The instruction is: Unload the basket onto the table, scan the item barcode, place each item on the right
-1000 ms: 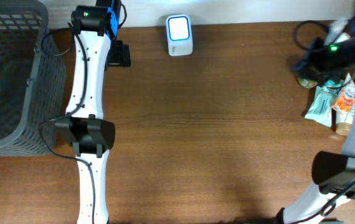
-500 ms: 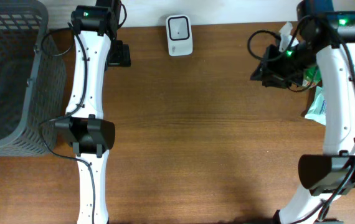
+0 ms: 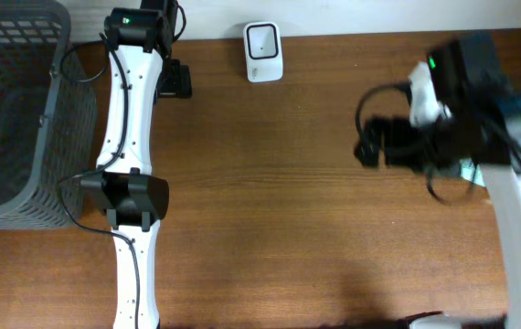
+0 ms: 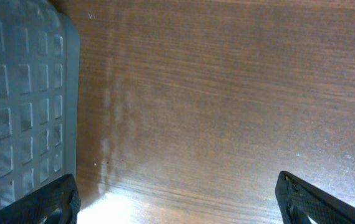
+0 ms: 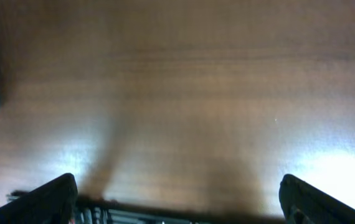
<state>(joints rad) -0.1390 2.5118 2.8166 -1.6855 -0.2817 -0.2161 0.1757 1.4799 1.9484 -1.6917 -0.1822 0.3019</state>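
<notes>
Tabletop (image 3: 270, 210) of brown wood grain, smooth, faint sheen under the wrist lights; we see a grey plastic basket (image 3: 14, 110) at the left end, with square-holed lattice walls and a rounded corner, its wall filling the left side of the left wrist view; scanner (image 3: 264, 52) is a small white rounded box with a pale grey face, at the far edge near the middle, apart from both arms; left arm (image 3: 128, 110) is white tubing with black joints, stretched along the table just beside the basket; left gripper (image 4: 177, 208) has its black fingers (image 4: 50, 202) spread wide, one at each lower corner of its view, only bare wood between them; right gripper (image 5: 177, 208) likewise spread wide, nothing pinched, bare wood below; right arm (image 3: 507, 219) is motion-blurred from overhead, a white link with bulky black housing, a black cable (image 3: 361, 119) looping off its left side; task's thing: we make out only a sliver of a pale teal packet (image 3: 469, 170) on the table at the right, mostly covered by the right arm, well apart from the scanner; barcode not visible; whether that packet is the item to scan we cannot tell.
</notes>
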